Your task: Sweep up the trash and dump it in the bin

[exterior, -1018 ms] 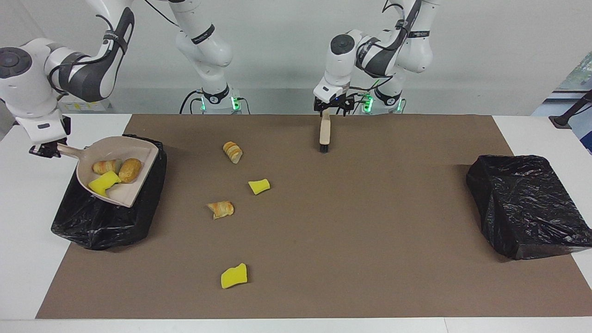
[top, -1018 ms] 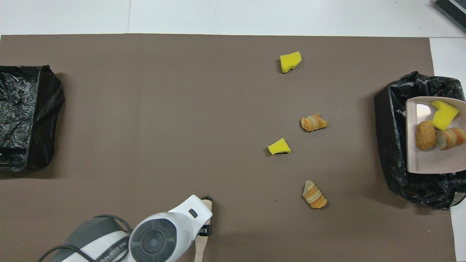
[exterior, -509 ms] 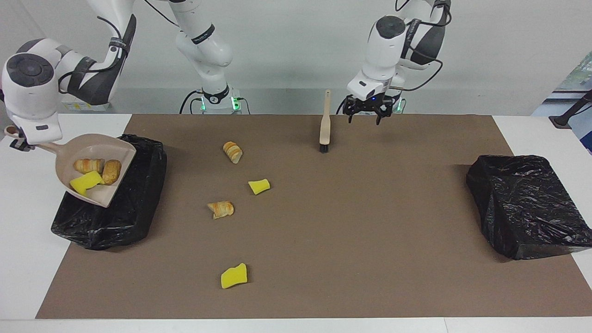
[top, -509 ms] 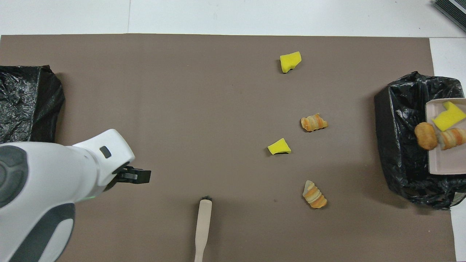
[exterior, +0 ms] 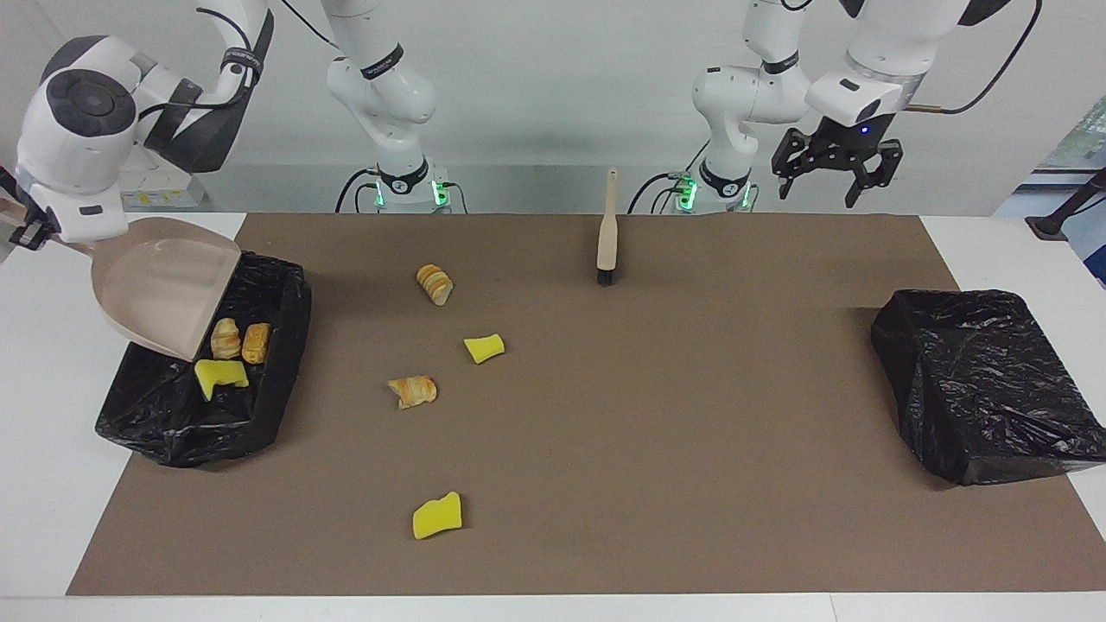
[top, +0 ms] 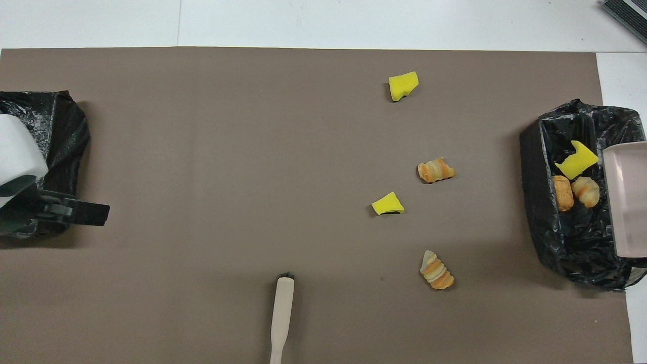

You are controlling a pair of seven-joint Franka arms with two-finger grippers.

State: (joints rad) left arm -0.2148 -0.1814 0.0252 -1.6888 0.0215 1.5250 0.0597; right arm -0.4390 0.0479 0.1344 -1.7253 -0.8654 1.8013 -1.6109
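Trash: 3 bits (exterior: 226,352) in the bin (exterior: 276,380), 4 (exterior: 415,390) on the surface. Right claw (exterior: 26,229) grips the tilted dustpan (exterior: 164,289); left claw (exterior: 834,168) hangs wide. Rim could snag the liner.

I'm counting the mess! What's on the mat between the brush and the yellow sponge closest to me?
Between the brush and that yellow sponge, the facing view shows one smaller sponge chunk and two bread pieces.
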